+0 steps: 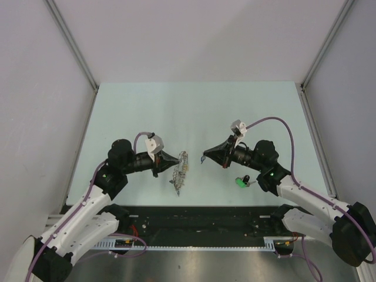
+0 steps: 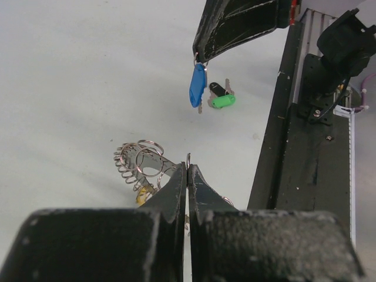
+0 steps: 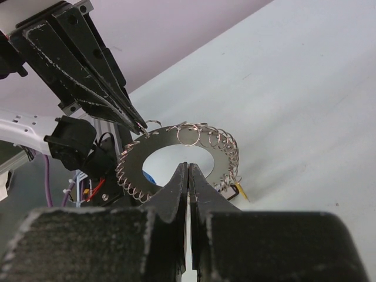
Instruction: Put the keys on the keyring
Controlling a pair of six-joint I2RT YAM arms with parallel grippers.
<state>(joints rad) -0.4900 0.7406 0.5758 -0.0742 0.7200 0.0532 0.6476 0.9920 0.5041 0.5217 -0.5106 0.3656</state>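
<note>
The large round metal keyring [image 3: 167,140] is grey-silver, fringed with shiny silver wire loops. Beside it are a blue-headed silver key [image 2: 197,85], a green-headed key [image 2: 223,101], a black-headed key [image 2: 215,89] and a yellow-headed key [image 3: 241,191]. The left claw [image 2: 188,167] and right claw [image 3: 188,170] are matte black with pale scuffs. The worktop [image 1: 194,106] is pale mint.

A pale mint-green flat tabletop [image 1: 194,106] fills the scene. White panel walls [image 1: 194,35] rise behind it and to both sides, joined by silver aluminium struts [image 1: 71,41]. Along its near edge runs a black rail [image 1: 200,216], then a brushed steel plate [image 1: 200,264].
</note>
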